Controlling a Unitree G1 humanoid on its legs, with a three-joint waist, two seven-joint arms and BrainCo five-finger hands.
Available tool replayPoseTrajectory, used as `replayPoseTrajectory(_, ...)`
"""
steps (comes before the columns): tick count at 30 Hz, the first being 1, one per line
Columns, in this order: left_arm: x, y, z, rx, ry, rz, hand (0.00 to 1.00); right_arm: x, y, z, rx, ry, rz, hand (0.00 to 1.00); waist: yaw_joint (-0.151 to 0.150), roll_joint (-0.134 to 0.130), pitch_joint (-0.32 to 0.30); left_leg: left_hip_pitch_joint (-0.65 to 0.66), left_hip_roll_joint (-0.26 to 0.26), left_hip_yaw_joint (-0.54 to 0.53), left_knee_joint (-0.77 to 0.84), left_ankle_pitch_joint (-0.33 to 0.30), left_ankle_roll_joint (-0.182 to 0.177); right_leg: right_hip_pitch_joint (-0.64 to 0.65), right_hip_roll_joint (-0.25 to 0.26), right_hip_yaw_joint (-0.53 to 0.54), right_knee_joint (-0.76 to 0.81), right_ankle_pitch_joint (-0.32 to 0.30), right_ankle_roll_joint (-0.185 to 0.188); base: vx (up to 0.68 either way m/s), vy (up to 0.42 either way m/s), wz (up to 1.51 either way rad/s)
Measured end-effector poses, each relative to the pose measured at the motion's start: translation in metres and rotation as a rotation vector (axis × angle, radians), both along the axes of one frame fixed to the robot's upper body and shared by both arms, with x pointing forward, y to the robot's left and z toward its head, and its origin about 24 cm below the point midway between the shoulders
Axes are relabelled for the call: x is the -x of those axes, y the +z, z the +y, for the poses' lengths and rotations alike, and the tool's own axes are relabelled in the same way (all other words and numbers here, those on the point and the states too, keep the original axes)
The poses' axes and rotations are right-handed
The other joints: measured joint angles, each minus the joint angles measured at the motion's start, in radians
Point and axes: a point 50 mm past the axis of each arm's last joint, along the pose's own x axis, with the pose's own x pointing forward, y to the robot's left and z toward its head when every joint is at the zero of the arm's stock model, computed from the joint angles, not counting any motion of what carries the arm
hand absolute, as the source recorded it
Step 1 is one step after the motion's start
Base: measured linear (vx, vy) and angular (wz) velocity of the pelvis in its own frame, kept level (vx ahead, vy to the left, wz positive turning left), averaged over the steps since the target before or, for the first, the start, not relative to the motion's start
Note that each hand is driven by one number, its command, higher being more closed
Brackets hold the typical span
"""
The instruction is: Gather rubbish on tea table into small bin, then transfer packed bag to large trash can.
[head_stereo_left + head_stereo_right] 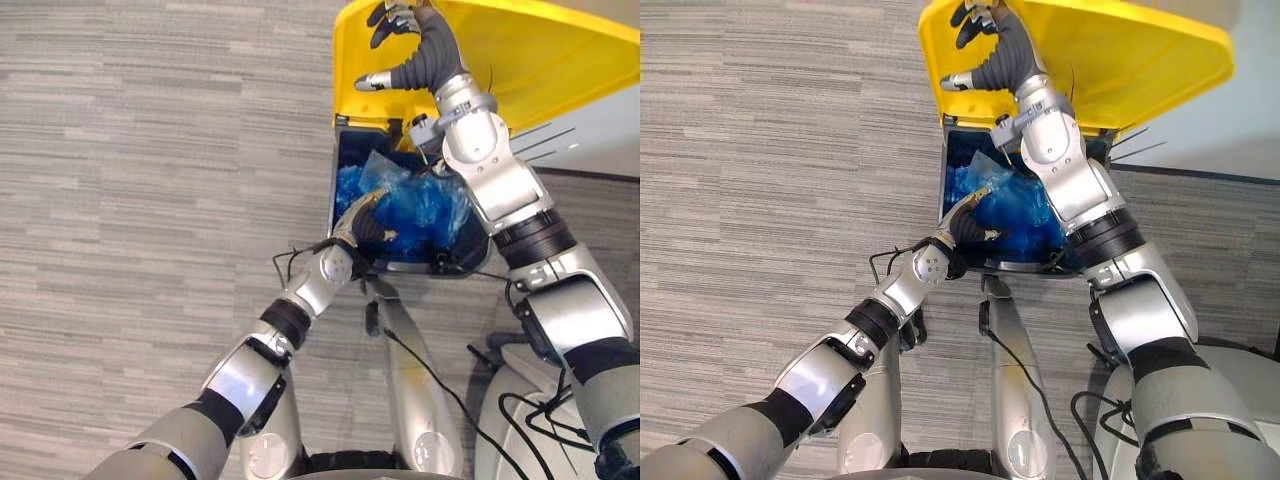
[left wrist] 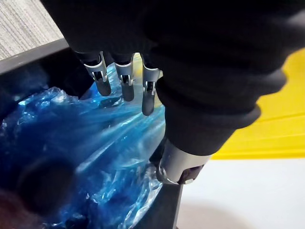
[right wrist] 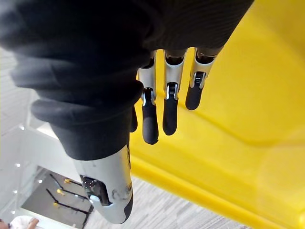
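The large trash can has a dark body and a yellow lid that stands raised. A crumpled blue plastic bag lies inside the can. My left hand is over the can's near rim, and its relaxed fingers touch the top of the blue bag with the thumb held apart. My right hand reaches up to the lid. Its spread, bent fingers are in front of the yellow lid's underside.
Grey striped carpet spreads to the left of the can and in front of it. A pale wall with a dark baseboard runs behind the can on the right.
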Motion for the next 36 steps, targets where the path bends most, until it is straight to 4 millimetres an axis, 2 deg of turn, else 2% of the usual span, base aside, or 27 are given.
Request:
replayPoseTrajectory(3,0.008,-0.003,0.011,-0.002,-0.015,-0.035,0.00,0.001,-0.024,-0.020,-0.026,-0.041,0.060,0.00,0.003,0.000,0.000,0.053,-0.016,-0.029,-0.037,0.019,0.001,0.053,-0.018,-0.030,0.010,-0.024,-0.017,0.08,-0.020,0.41)
replayPoseTrajectory(4,0.012,-0.008,0.023,0.020,-0.007,-0.032,0.00,0.005,-0.038,-0.038,-0.027,-0.074,0.085,0.00,0.006,-0.001,0.000,0.079,-0.025,-0.048,-0.057,0.033,-0.001,0.080,-0.033,-0.050,0.022,-0.043,-0.016,0.08,-0.040,0.57)
replayPoseTrajectory(5,0.014,-0.011,0.029,0.033,-0.003,-0.026,0.00,0.006,-0.043,-0.045,-0.025,-0.090,0.094,0.00,0.009,-0.001,0.000,0.087,-0.030,-0.058,-0.061,0.040,0.002,0.088,-0.037,-0.057,0.028,-0.049,-0.022,0.09,-0.053,0.53)
replayPoseTrajectory(7,0.019,-0.021,0.055,0.085,0.024,0.012,0.00,0.011,-0.061,-0.066,-0.037,-0.134,0.138,0.00,0.025,-0.001,0.000,0.118,-0.032,-0.079,-0.068,0.041,0.001,0.124,-0.041,-0.074,0.038,-0.064,-0.030,0.06,-0.037,0.34)
replayPoseTrajectory(8,0.024,-0.033,0.080,0.113,0.077,0.057,0.00,0.015,-0.075,-0.078,-0.053,-0.167,0.177,0.00,0.026,-0.002,-0.001,0.143,-0.034,-0.095,-0.074,0.042,0.000,0.155,-0.046,-0.089,0.043,-0.077,-0.019,0.05,-0.028,0.36)
replayPoseTrajectory(10,0.037,-0.053,0.122,0.188,0.185,0.133,0.00,0.023,-0.103,-0.095,-0.070,-0.215,0.254,0.00,0.029,-0.006,-0.004,0.189,-0.036,-0.110,-0.082,0.041,0.000,0.214,-0.048,-0.102,0.048,-0.096,-0.022,0.03,-0.027,0.36)
replayPoseTrajectory(11,0.055,-0.076,0.161,0.246,0.306,0.211,0.00,0.033,-0.129,-0.108,-0.064,-0.245,0.333,0.00,0.033,-0.015,-0.039,0.210,-0.037,-0.123,-0.084,0.037,0.005,0.239,-0.051,-0.111,0.054,-0.111,-0.015,-0.01,-0.024,0.28)
replayPoseTrajectory(12,0.068,-0.089,0.182,0.272,0.375,0.256,0.00,0.041,-0.145,-0.115,-0.062,-0.264,0.374,0.00,0.040,-0.021,-0.064,0.222,-0.037,-0.130,-0.084,0.034,0.003,0.253,-0.051,-0.115,0.057,-0.119,-0.005,-0.01,-0.019,0.22)
replayPoseTrajectory(13,0.076,-0.096,0.194,0.293,0.416,0.281,0.00,0.047,-0.155,-0.119,-0.058,-0.275,0.401,0.00,0.045,-0.024,-0.079,0.232,-0.036,-0.134,-0.081,0.030,0.002,0.264,-0.050,-0.118,0.060,-0.124,-0.004,0.03,-0.010,0.18)
replayPoseTrajectory(14,0.098,-0.112,0.222,0.332,0.517,0.342,0.00,0.061,-0.177,-0.130,-0.065,-0.300,0.461,0.00,0.058,-0.026,-0.099,0.264,-0.031,-0.147,-0.067,0.016,0.003,0.307,-0.046,-0.128,0.064,-0.135,-0.006,0.02,-0.001,0.18)
replayPoseTrajectory(16,0.119,-0.125,0.243,0.375,0.609,0.390,0.00,0.073,-0.187,-0.135,-0.074,-0.304,0.488,0.00,0.064,-0.030,-0.110,0.291,-0.030,-0.150,-0.052,0.008,0.006,0.338,-0.046,-0.130,0.068,-0.140,0.002,-0.01,0.029,0.08)
replayPoseTrajectory(18,0.147,-0.141,0.269,0.400,0.728,0.452,0.00,0.082,-0.204,-0.133,-0.105,-0.295,0.537,0.00,0.086,-0.054,-0.138,0.321,-0.053,-0.124,-0.046,0.009,0.009,0.340,-0.055,-0.104,0.080,-0.139,0.004,-0.05,0.087,-0.18)
replayPoseTrajectory(21,0.175,-0.155,0.282,0.411,0.822,0.510,0.00,0.091,-0.223,-0.126,-0.115,-0.263,0.598,0.00,0.092,-0.072,-0.155,0.350,-0.061,-0.074,-0.049,0.016,0.023,0.346,-0.064,-0.077,0.066,-0.103,0.011,-0.10,0.057,-0.37)
replayPoseTrajectory(22,0.187,-0.162,0.283,0.427,0.852,0.544,0.00,0.097,-0.231,-0.125,-0.113,-0.255,0.630,0.00,0.090,-0.071,-0.170,0.353,-0.047,-0.046,-0.074,0.034,0.045,0.354,-0.058,-0.056,0.009,-0.062,0.038,-0.21,0.016,-0.58)
replayPoseTrajectory(23,0.196,-0.167,0.282,0.441,0.873,0.564,0.00,0.102,-0.237,-0.126,-0.113,-0.253,0.655,0.00,0.091,-0.070,-0.181,0.359,-0.039,-0.015,-0.113,0.058,0.066,0.337,-0.066,-0.059,0.048,-0.059,0.030,-0.26,0.013,-0.60)
replayPoseTrajectory(24,0.208,-0.175,0.281,0.461,0.907,0.602,0.00,0.116,-0.254,-0.126,-0.124,-0.254,0.720,0.00,0.079,-0.074,-0.195,0.382,-0.040,0.011,-0.178,0.100,0.071,0.317,-0.088,-0.070,0.235,-0.088,0.001,-0.22,0.015,-0.48)
replayPoseTrajectory(25,0.211,-0.177,0.280,0.467,0.912,0.613,0.00,0.123,-0.262,-0.126,-0.131,-0.257,0.753,0.00,0.076,-0.077,-0.204,0.394,-0.039,0.020,-0.209,0.117,0.070,0.322,-0.098,-0.075,0.297,-0.101,-0.007,-0.19,0.000,-0.34)
replayPoseTrajectory(26,0.217,-0.180,0.278,0.470,0.916,0.637,0.00,0.136,-0.275,-0.126,-0.137,-0.258,0.808,0.00,0.074,-0.076,-0.220,0.407,-0.038,0.021,-0.257,0.140,0.066,0.338,-0.111,-0.086,0.369,-0.123,-0.010,-0.14,-0.096,-0.20)
replayPoseTrajectory(27,0.225,-0.181,0.276,0.473,0.912,0.653,0.00,0.159,-0.296,-0.125,-0.151,-0.260,0.900,0.00,0.068,-0.088,-0.257,0.415,-0.038,0.019,-0.327,0.169,0.053,0.392,-0.130,-0.083,0.431,-0.156,-0.001,-0.12,-0.140,-0.13)
replayPoseTrajectory(28,0.230,-0.180,0.274,0.474,0.912,0.654,0.00,0.171,-0.306,-0.123,-0.156,-0.264,0.945,0.00,0.060,-0.096,-0.276,0.411,-0.041,0.017,-0.358,0.183,0.041,0.436,-0.145,-0.081,0.425,-0.160,0.008,-0.07,-0.173,-0.07)
replayPoseTrajectory(29,0.233,-0.180,0.273,0.473,0.909,0.657,0.00,0.178,-0.312,-0.123,-0.155,-0.266,0.971,0.00,0.055,-0.106,-0.288,0.403,-0.048,0.013,-0.374,0.193,0.029,0.471,-0.158,-0.079,0.392,-0.160,0.018,-0.05,-0.207,-0.09)
replayPoseTrajectory(30,0.233,-0.180,0.267,0.487,0.885,0.665,0.00,0.189,-0.318,-0.126,-0.160,-0.286,1.004,0.00,0.050,-0.131,-0.313,0.385,-0.061,-0.006,-0.400,0.220,-0.013,0.530,-0.135,-0.091,0.234,-0.238,0.059,-0.05,-0.179,-0.21)
replayPoseTrajectory(31,0.233,-0.180,0.263,0.495,0.873,0.671,0.00,0.192,-0.320,-0.128,-0.164,-0.299,1.014,0.00,0.055,-0.134,-0.326,0.375,-0.065,-0.015,-0.411,0.228,-0.026,0.551,-0.123,-0.093,0.142,-0.268,0.058,-0.02,-0.185,-0.63)
replayPoseTrajectory(32,0.233,-0.185,0.254,0.521,0.852,0.694,0.00,0.195,-0.321,-0.135,-0.161,-0.326,1.021,0.00,0.065,-0.113,-0.344,0.349,-0.054,-0.034,-0.429,0.240,-0.026,0.565,-0.080,-0.094,0.013,-0.274,0.009,0.00,-0.115,-0.82)
replayPoseTrajectory(33,0.234,-0.190,0.250,0.525,0.840,0.726,0.00,0.196,-0.325,-0.142,-0.175,-0.359,1.037,0.00,0.056,-0.091,-0.354,0.352,-0.044,-0.057,-0.471,0.252,-0.015,0.568,-0.047,-0.084,-0.056,-0.226,-0.005,0.02,-0.107,-0.79)
replayPoseTrajectory(36,0.236,-0.194,0.252,0.518,0.847,0.746,0.00,0.207,-0.336,-0.152,-0.180,-0.408,1.097,0.00,0.054,-0.073,-0.375,0.397,-0.031,-0.054,-0.549,0.311,-0.006,0.581,-0.014,-0.058,-0.118,-0.189,-0.012,0.01,-0.051,-0.43)
